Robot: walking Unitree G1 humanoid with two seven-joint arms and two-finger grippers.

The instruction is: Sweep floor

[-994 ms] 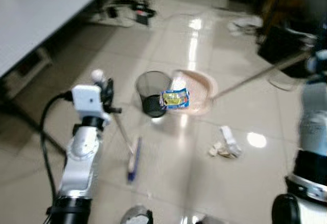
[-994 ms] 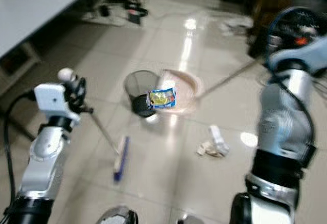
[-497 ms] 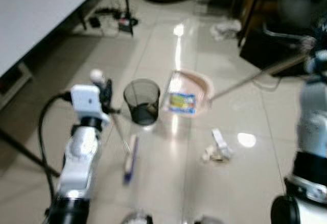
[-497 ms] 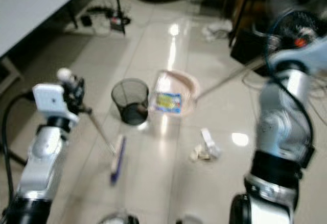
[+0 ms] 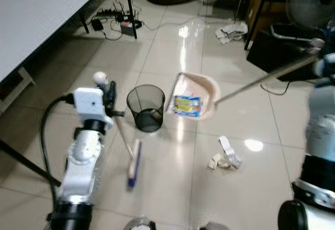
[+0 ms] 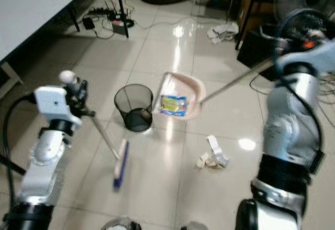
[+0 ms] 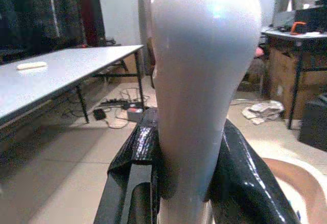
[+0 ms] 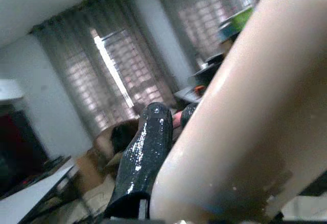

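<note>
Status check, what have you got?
Left gripper shut on broom. Right gripper shut on dustpan, wrapper inside. Paper scraps unswept; bin beside pan.

Around one black mesh wastebasket [image 5: 145,108] on the tiled floor: one pink plastic dustpan [image 5: 194,101] just beside it, holding one blue-and-yellow wrapper [image 5: 187,106]; one blue-bristled broom [image 5: 134,164] near it; one heap of crumpled white paper scraps [image 5: 225,155] further off.
</note>
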